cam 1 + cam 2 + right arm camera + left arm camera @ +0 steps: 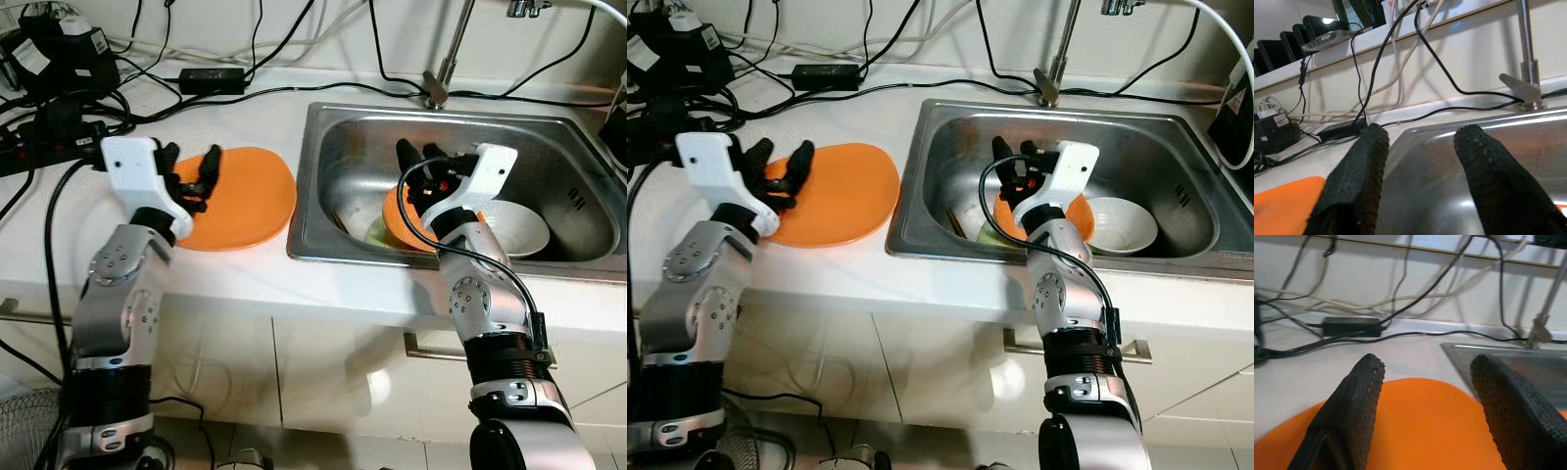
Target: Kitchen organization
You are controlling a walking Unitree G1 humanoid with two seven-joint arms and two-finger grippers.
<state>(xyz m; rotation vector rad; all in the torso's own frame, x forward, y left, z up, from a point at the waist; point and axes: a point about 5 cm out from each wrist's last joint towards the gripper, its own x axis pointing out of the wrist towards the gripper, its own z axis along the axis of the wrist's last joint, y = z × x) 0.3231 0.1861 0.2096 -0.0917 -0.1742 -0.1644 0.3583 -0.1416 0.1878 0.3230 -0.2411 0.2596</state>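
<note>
Left gripper (pixel 194 174) hovers, fingers apart, over the orange plate (pixel 245 201) left of centre; right gripper (pixel 423 162), also apart, over the sink (pixel 549 147) dishes. Lower squarely before closing

— Item one, left silver arm?
— Raised, elbow bent, white wrist housing uppermost. Left gripper of two long black fingers (pixel 193 172): fingers spread apart, nothing between them, pointing forward toward the back wall.
— Item two, right silver arm?
— Raised likewise, black cable looped at the wrist. Right gripper of two long black fingers (pixel 419 159): fingers parted, empty, angled forward.
</note>
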